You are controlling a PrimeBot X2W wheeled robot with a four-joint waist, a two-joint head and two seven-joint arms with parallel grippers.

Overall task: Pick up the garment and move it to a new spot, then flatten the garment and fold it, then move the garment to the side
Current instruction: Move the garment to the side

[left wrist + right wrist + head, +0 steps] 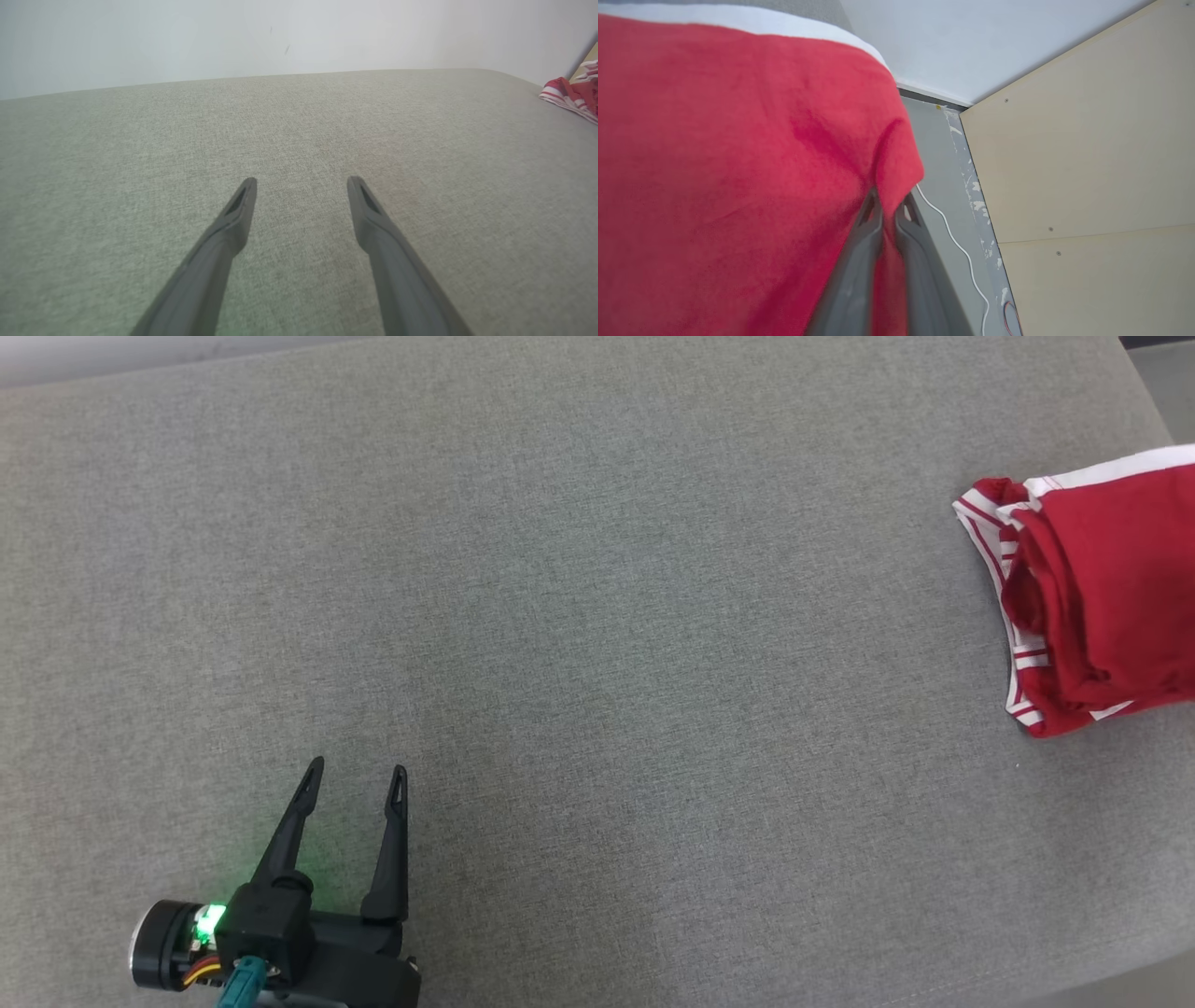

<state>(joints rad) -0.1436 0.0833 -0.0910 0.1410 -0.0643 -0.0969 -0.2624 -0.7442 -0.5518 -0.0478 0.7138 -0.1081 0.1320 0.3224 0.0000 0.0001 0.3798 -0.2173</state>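
Red garment (1102, 588) clamped in narrow right gripper (890, 198), well apart from wide-spread left gripper (358, 765)

A grey woven-fabric surface (560, 616) — broad and flat — carries a folded red garment (1102, 579) with white-striped trim, lying bunched at its right edge.

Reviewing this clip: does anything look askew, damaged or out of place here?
Nothing damaged or spilled. The folded garment is untidy: striped edges poke out unevenly on its left side, and it sits at the far right of the grey surface. The right gripper is shut on its red cloth; the left gripper hangs open.
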